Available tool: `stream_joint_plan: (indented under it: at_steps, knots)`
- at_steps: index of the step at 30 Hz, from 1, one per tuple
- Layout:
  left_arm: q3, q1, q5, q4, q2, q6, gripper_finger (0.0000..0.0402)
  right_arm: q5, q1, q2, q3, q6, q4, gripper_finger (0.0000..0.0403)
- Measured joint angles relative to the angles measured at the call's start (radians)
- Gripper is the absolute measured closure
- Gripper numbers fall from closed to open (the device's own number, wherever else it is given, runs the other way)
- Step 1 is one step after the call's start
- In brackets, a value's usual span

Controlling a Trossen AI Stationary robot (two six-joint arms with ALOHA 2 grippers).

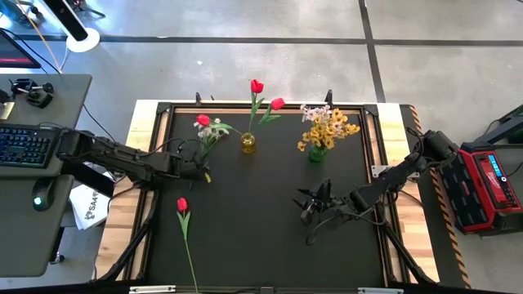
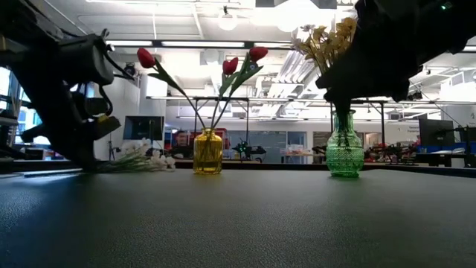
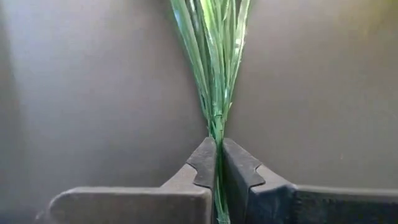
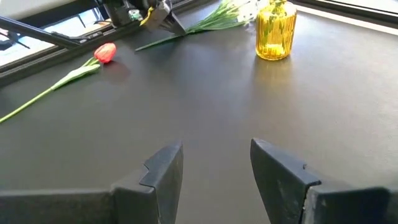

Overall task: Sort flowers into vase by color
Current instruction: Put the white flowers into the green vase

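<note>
A white blossom spray (image 1: pixel 211 139) lies on the black mat left of the yellow vase (image 1: pixel 248 144), and my left gripper (image 1: pixel 202 173) is shut on its green stems (image 3: pixel 214 74). Three red tulips (image 2: pixel 230 65) stand in the yellow vase (image 2: pixel 207 152). Yellow and white sprays (image 1: pixel 327 126) stand in the green vase (image 1: pixel 317 153). One red tulip (image 1: pixel 182 204) lies flat on the mat near the front left. My right gripper (image 1: pixel 307 208) hovers open over the mat's right half, with nothing between its fingers (image 4: pixel 214 168). My left gripper pinches the spray's bundled green stems (image 3: pixel 216 127) between its two fingers, a little way up from their cut end. The fingers slant down from the table's left side. The blossoms (image 2: pixel 149 160) and the stem end (image 4: pixel 140 47) rest on the mat.
A wooden frame (image 1: pixel 155 110) borders the mat. A desk with a keyboard (image 1: pixel 24 147) stands to the left, a red case (image 1: pixel 490 184) to the right. Bare mat lies in the middle and along the near edge (image 1: pixel 270 261).
</note>
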Motion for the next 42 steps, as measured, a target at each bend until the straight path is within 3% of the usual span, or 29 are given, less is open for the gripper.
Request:
stream_joint_plan:
  at_steps: [9,17,22,26,31,35,37,42]
  knots:
    - [0.16,-0.17,-0.192,-0.351,-0.061,-0.197,0.0401,-0.001,0.0,0.0,0.0,-0.005,0.027,0.023]
    - [0.363,-0.234,-0.477,-0.632,-0.172,-0.198,0.0401,-0.003,0.0,0.0,0.0,-0.007,0.028,0.023]
    - [0.497,-0.234,-0.611,-0.652,-0.212,-0.031,0.0401,0.0,0.0,0.0,0.0,-0.008,0.028,0.023]
    - [0.601,-0.24,-0.66,-0.592,-0.211,0.171,0.0401,0.001,0.0,0.0,0.0,-0.008,0.028,0.023]
    - [0.702,-0.301,-0.662,-0.401,-0.21,0.532,0.0401,0.002,0.0,0.0,0.0,-0.01,0.028,0.023]
    - [0.764,-0.367,-0.615,-0.157,-0.211,0.818,0.0401,-0.012,0.0,0.0,0.0,-0.05,0.06,0.023]
    - [0.765,-0.391,-0.526,-0.002,-0.211,0.977,0.0401,-0.036,0.001,0.0,0.0,-0.094,0.107,0.023]
    - [0.697,-0.424,-0.158,0.284,-0.173,1.225,0.0401,-0.105,0.016,0.005,0.0,-0.297,0.288,0.023]
